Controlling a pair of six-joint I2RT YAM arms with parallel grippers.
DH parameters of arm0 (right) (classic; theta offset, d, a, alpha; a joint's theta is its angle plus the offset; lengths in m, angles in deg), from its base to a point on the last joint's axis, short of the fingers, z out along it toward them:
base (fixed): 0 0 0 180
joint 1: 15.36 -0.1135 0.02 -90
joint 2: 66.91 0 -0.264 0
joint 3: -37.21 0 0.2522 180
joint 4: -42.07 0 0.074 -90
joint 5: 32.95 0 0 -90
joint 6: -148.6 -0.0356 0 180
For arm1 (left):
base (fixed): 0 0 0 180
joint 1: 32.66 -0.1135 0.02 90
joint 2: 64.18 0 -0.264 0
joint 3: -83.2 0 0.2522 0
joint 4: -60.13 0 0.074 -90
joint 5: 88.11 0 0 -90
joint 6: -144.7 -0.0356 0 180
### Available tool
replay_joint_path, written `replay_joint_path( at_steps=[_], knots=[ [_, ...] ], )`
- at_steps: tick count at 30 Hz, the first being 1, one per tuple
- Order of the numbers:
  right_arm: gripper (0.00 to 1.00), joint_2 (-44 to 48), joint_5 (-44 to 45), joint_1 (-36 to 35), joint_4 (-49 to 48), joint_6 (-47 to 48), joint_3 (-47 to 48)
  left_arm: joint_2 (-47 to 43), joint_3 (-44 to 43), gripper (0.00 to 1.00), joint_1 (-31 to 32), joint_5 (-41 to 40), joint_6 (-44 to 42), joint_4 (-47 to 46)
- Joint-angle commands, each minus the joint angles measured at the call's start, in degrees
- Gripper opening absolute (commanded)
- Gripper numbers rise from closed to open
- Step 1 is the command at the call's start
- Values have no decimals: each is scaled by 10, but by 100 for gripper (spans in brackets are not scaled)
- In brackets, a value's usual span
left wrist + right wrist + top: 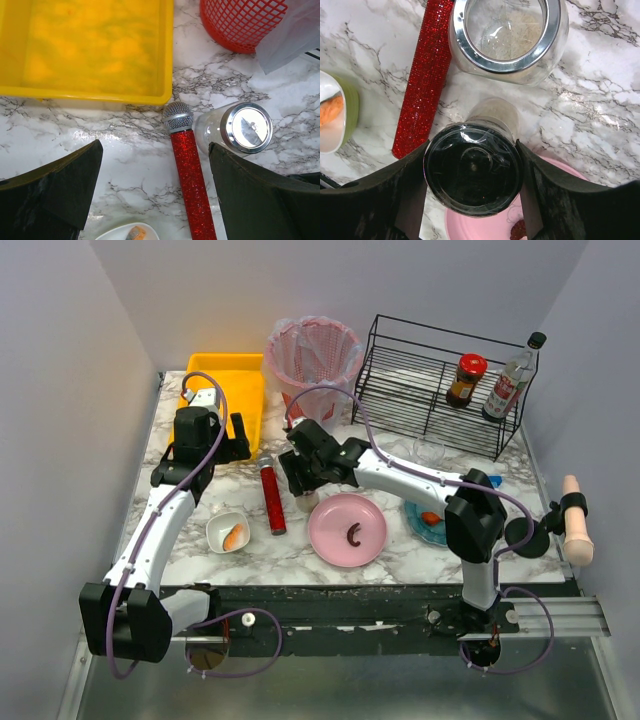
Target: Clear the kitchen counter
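Two tools | right [472, 185] clamps black-capped round shaker [472, 170] | left [155, 195] apart, over glittery microphone [190, 170]

Plain pale grey walls [70, 360] close in behind and on both sides of the marble worktop; below its dark front edge lies a dull metal floor [350, 685], evenly lit

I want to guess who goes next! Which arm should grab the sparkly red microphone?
Probably the left. The left gripper is open right above the microphone, which lies between its fingers. The right gripper looks busy, closed around a black-lidded bottle.
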Motion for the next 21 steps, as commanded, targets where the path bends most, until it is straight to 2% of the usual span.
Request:
replay_joint_path(
  at_steps=[1, 10, 21],
  knots=[
    [34, 31, 10, 1, 0, 40, 26, 5, -11, 99, -4, 6, 5, 4],
    [32, 89, -87, 94, 44, 46, 84, 4, -10, 99, -6, 5, 4, 4],
    [32, 104, -78, 270, 124, 53, 238, 8, -11, 99, -6, 9, 7, 2]
  ],
)
